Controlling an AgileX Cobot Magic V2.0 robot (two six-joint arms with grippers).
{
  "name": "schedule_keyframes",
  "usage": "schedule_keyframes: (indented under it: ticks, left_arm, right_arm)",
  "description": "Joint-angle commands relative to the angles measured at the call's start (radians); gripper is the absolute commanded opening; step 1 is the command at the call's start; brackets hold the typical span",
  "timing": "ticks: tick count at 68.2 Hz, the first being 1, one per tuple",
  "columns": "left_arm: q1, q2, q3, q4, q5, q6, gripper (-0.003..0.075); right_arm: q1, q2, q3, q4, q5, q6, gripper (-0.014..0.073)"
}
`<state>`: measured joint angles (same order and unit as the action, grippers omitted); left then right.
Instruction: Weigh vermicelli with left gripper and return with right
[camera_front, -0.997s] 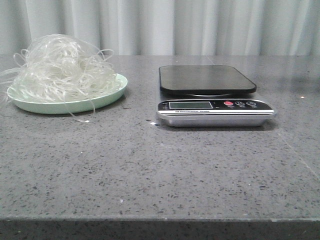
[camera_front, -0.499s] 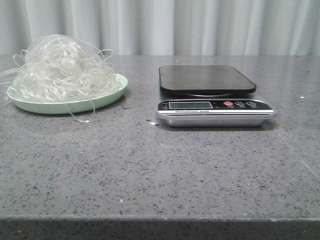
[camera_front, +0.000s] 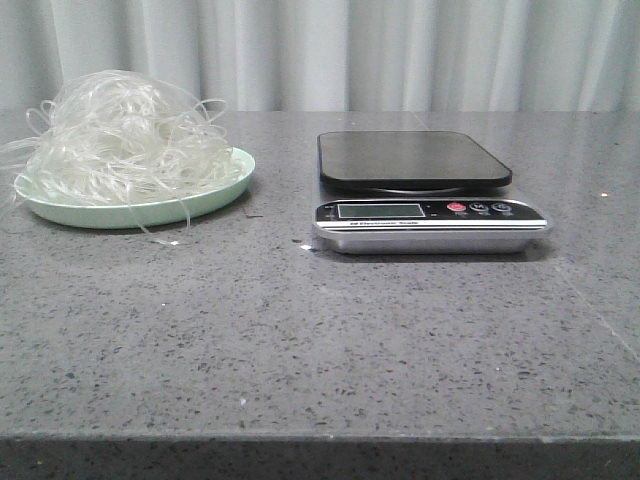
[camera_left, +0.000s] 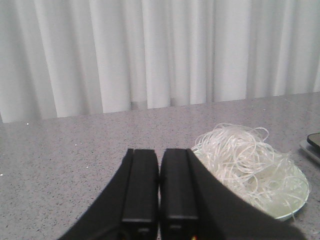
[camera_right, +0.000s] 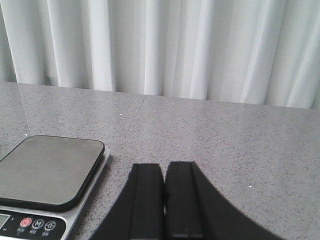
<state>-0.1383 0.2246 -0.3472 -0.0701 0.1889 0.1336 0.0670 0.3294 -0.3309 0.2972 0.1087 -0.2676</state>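
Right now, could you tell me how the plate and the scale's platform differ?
The plate is pale green and round; the scale's platform is dark and rectangular with rounded corners. The plate is heaped with vermicelli; the platform is bare. The plate lies left, the platform right. Both rest on the grey table.

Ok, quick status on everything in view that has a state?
vermicelli: heaped on the plate, untouched
plate: upright on the table, full
scale: platform bare, display shows no readable digits
left gripper: jaws shut, holding nothing
right gripper: jaws shut, holding nothing
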Motion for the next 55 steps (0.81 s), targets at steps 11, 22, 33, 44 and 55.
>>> schedule_keyframes:
  ticks: [11,22,33,44,55]
  left_arm:
    - [0.004,0.008,-0.029,-0.011,-0.073,-0.008,0.0137]
    - [0.004,0.008,-0.029,-0.011,-0.073,-0.008,0.0137]
    - [0.004,0.008,-0.029,-0.011,-0.073,-0.008,0.0137]
    - [0.004,0.008,-0.029,-0.011,-0.073,-0.008,0.0137]
    - [0.004,0.008,-0.029,-0.011,-0.073,-0.008,0.0137]
  right_arm:
    - [-0.006,-0.061,0.012,-0.002,-0.091,-0.004,0.0153]
    - [-0.006,-0.061,0.012,-0.002,-0.089,-0.004,0.0151]
    - [-0.006,-0.061,0.012,-0.002,-0.089,-0.004,0.0151]
    - [-0.006,-0.061,0.012,-0.002,-0.089,-0.004,0.0151]
    - [-0.006,-0.061,0.012,-0.002,-0.089,-0.004,0.0151]
